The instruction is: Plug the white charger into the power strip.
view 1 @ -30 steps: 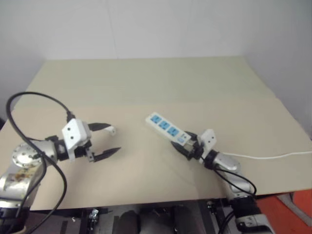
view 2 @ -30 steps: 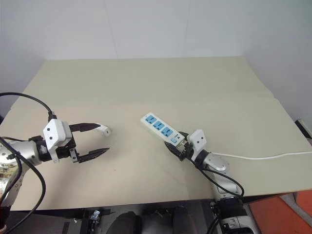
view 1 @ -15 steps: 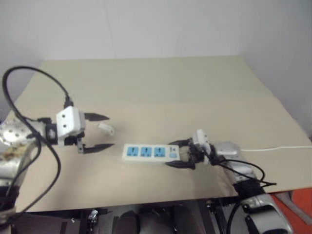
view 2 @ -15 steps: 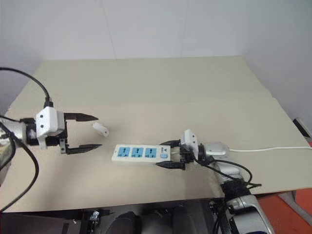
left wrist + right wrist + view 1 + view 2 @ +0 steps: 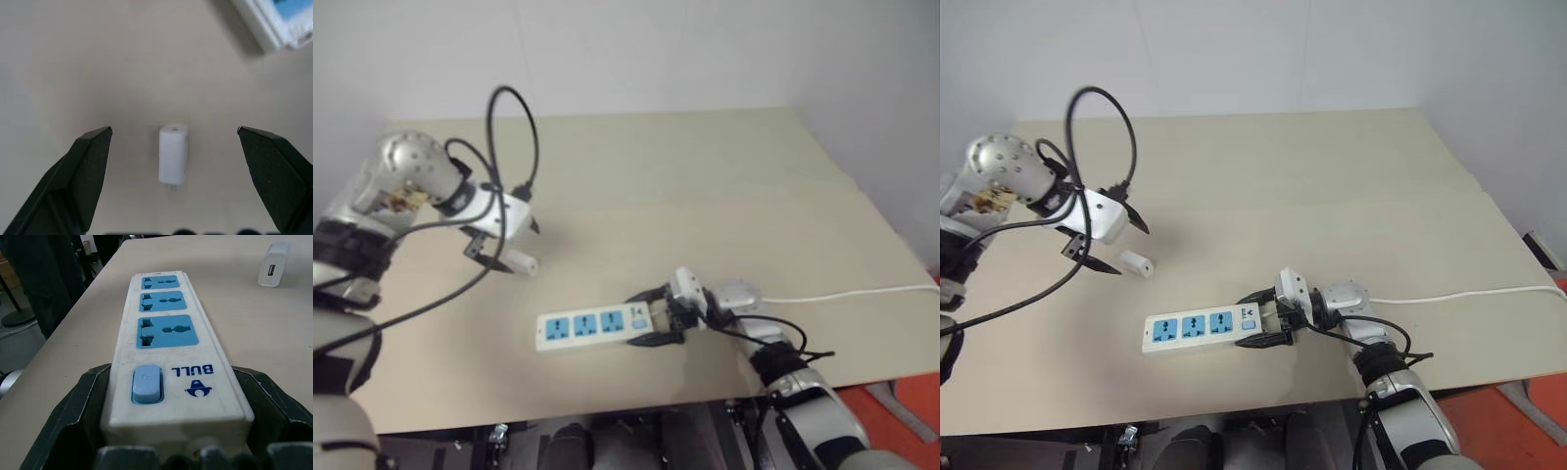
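Left pincer [image 5: 173,142], spread wide, is hanging over the white charger [image 5: 172,153] beside the power strip [image 5: 1203,328]; right pincer [image 5: 1263,318] is clasping the strip's switch end. Centre, then descend squarely.

power strip [image 5: 171,362]: flat on table [image 5: 274,338], switch end between right gripper [image 5: 178,423] fingers [image 5: 73,411], touching both | white charger [image 5: 274,271]: beyond strip's far end, apart
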Controlling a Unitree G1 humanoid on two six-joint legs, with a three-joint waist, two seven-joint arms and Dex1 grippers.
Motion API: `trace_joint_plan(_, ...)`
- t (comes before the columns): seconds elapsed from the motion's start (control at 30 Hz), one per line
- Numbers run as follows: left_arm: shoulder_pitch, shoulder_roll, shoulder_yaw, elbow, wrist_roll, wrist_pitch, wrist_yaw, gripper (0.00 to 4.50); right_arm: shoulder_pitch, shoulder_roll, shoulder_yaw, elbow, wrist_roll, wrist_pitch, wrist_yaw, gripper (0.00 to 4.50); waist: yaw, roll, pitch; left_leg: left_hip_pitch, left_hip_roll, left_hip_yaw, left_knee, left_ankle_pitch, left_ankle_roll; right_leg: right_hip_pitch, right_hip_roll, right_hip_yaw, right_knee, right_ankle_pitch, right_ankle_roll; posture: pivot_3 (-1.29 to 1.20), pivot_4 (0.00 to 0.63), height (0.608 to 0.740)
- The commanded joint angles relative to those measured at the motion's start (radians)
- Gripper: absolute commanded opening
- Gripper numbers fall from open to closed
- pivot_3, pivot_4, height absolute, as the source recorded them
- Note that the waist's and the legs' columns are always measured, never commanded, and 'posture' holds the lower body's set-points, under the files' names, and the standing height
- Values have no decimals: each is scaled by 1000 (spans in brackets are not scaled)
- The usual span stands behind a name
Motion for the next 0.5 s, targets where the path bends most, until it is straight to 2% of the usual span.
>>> trace_joint_plan(0.03,-85,-45,-60,118,54,-91,-4,4500,22,-12,8,-9,-23,21,-5,3436,3,0,0,0,0,0,0,0,0,0,0,0,0,0,0,0,150,740)
trace_joint_plan(0.13,-136,-105,-111,189,64,-141,-4,4500,34,-20,6,-25,-23,37,-12,3436,5,0,0,-1,0,0,1,0,0,0,-1,0,0,0,0,0,150,740)
trace_joint_plan(0.23,-165,-150,-121,240,134,-197,-4,4500,42,-23,6,-41,-27,45,-21,3436,6,0,0,-3,0,-1,1,0,0,-1,-1,-1,0,0,0,0,150,740)
trace_joint_plan(0.5,-161,-235,-102,331,283,-223,3,4500,59,-28,9,-79,-35,78,-62,3436,6,0,0,-4,0,-1,2,0,0,-2,-1,-1,0,0,0,0,150,740)
